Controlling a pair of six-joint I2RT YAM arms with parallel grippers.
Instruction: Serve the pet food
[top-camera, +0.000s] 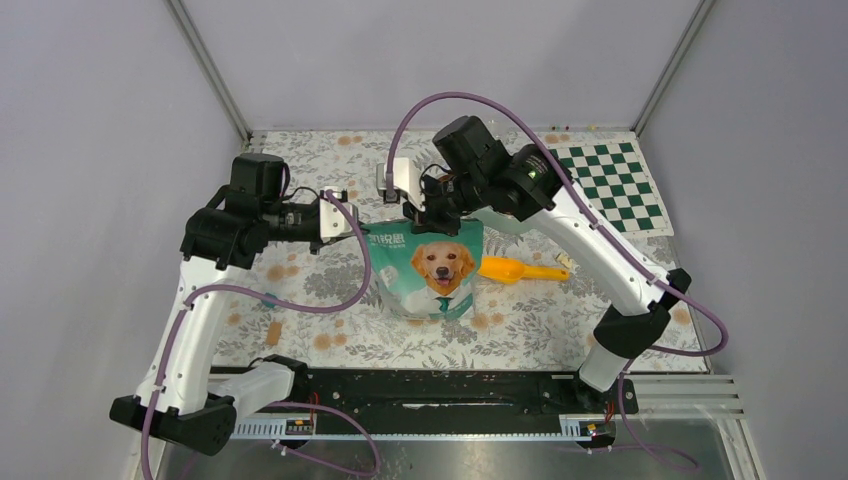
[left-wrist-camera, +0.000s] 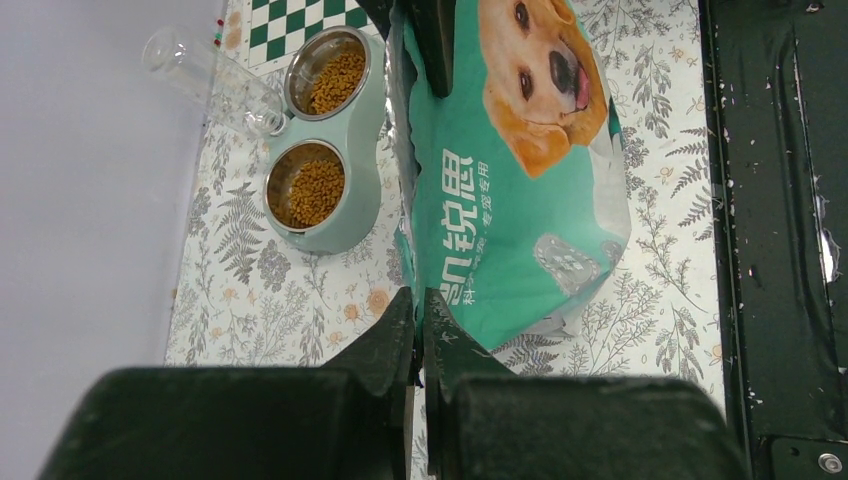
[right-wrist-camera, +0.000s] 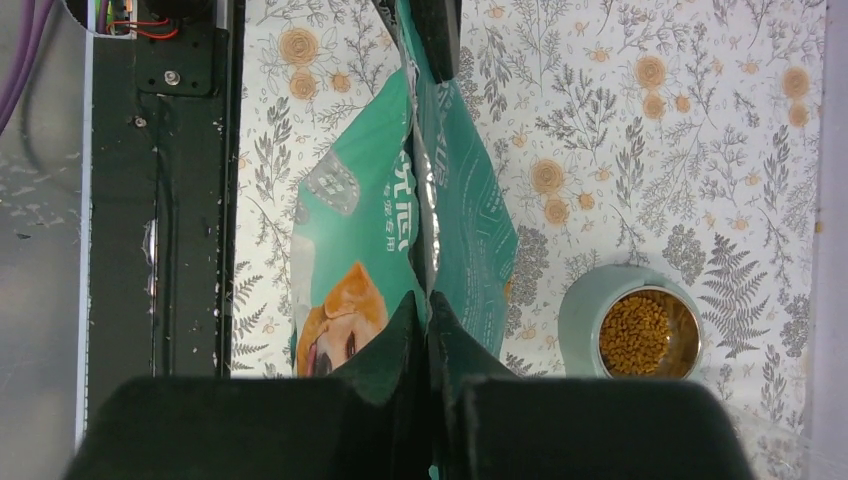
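1. Floral tablecloth (top-camera: 300, 330) covers the table, with grey walls around it.
2. A teal dog-food bag (top-camera: 430, 270) stands upright between the 2 claws.
3. The left claw (left-wrist-camera: 420, 298) is closed, pinching one end of the bag's top edge.
4. The right claw (right-wrist-camera: 427, 300) is closed too, pinching the same edge further along, facing the left claw.
5. Brown kibble (left-wrist-camera: 318, 192) fills the 2 steel bowls of a pale green feeder (left-wrist-camera: 365, 170), ahead and left of the left claw in its wrist view, just beside the bag.
6. A clear bottle (left-wrist-camera: 210, 75) leans from the feeder's far side.
7. A yellow-orange scoop (top-camera: 515, 270) lies on the cloth right of the bag, nearer the arm bases than the right claw.
8. A green chessboard (top-camera: 610, 185) lies well right of that claw.
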